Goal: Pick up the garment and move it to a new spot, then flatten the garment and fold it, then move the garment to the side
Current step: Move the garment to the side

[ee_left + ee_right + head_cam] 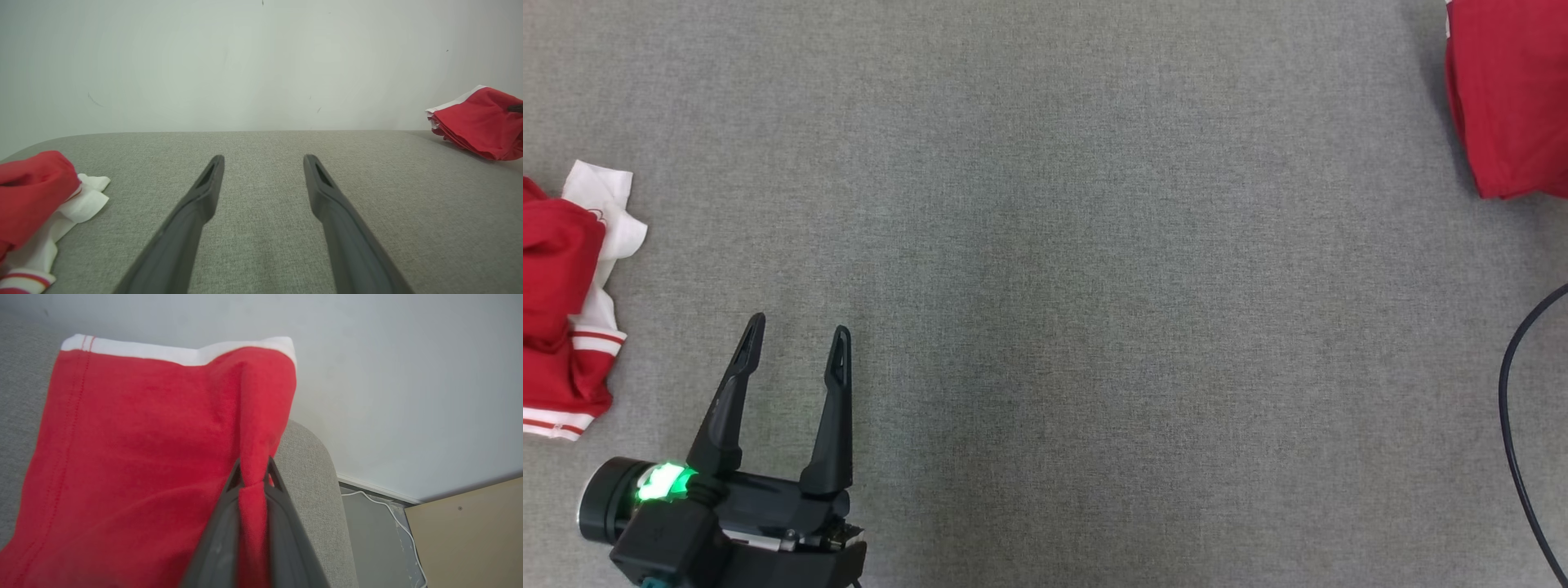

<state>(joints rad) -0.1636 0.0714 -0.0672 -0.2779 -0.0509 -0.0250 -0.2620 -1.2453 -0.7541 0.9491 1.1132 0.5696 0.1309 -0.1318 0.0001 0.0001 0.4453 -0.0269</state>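
The garment point(1511, 90) is a folded red piece with a white hem, lying at the far right edge of the grey table point(1045, 245). In the right wrist view my right gripper point(253, 467) is shut on a raised fold of the garment point(143, 449) near the table's rounded corner. The left wrist view shows the garment point(478, 122) far off to the right. My left gripper point(800, 325) rests low at the near left, open and holding nothing. Bare cloth-covered table lies between its fingers point(264, 159).
A crumpled red and white pile of clothing point(560, 302) lies at the table's left edge, close to my left gripper point(32, 192). A black cable point(1515, 425) curves along the right side. Past the table corner, a white cable point(380, 502) runs on the floor by a pale wall.
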